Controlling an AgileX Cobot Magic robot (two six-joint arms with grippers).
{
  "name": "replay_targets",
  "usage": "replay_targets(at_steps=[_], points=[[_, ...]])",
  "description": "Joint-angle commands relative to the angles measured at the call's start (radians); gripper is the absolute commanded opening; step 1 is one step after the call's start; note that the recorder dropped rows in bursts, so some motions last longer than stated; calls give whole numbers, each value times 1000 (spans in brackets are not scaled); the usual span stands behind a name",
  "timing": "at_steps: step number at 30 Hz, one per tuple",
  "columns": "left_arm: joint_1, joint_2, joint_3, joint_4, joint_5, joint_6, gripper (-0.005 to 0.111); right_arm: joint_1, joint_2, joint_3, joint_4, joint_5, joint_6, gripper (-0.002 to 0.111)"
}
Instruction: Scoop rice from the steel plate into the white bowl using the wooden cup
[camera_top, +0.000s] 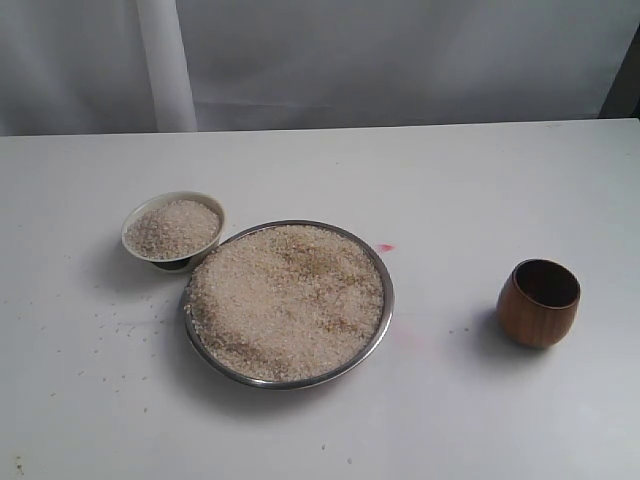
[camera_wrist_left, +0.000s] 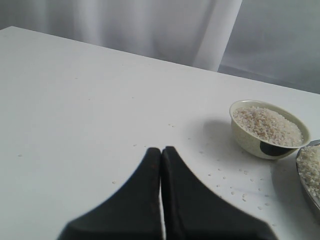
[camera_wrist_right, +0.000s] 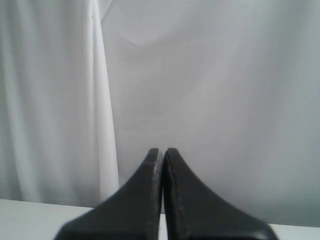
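The steel plate (camera_top: 381, 270) sits mid-table, heaped with pale rice (camera_top: 285, 300). Touching its far-left side is the white bowl (camera_top: 172, 228), filled with rice too; in the left wrist view the bowl (camera_wrist_left: 250, 142) and the plate's edge (camera_wrist_left: 300, 172) show. The wooden cup (camera_top: 538, 303) stands upright and empty at the right, apart from the plate. Neither arm appears in the exterior view. My left gripper (camera_wrist_left: 161, 150) is shut with nothing in it, hovering over bare table left of the bowl. My right gripper (camera_wrist_right: 161, 151) is shut and empty, facing the curtain; the cup is out of its view.
Stray rice grains (camera_top: 100, 340) dot the white table left of the plate and near the bowl (camera_wrist_left: 235, 187). A small pink mark (camera_top: 386, 247) lies by the plate's far right rim. A pale curtain (camera_top: 400, 50) hangs behind the table's far edge.
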Motion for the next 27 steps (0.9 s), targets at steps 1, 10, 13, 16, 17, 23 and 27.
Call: replay_targets(at_steps=[1, 10, 13, 16, 17, 23, 27], points=[[-6, 0, -1, -5, -6, -4, 0, 4, -7, 6, -3, 2, -11, 0], [-6, 0, -1, -5, -6, -4, 0, 4, -7, 6, 1, 2, -11, 0], [-6, 0, -1, -5, -6, -4, 0, 4, -7, 6, 0, 7, -11, 0], [-6, 0, -1, -5, -6, -4, 0, 13, -54, 6, 7, 105, -11, 0], [-6, 0, -1, -5, -6, -4, 0, 7, -84, 6, 7, 162, -11, 0], [-6, 0, -1, -5, -6, -4, 0, -123, -250, 6, -54, 462, -18, 0], [-6, 0, -1, -5, -6, -4, 0, -237, -364, 6, -201, 535, -19, 0]])
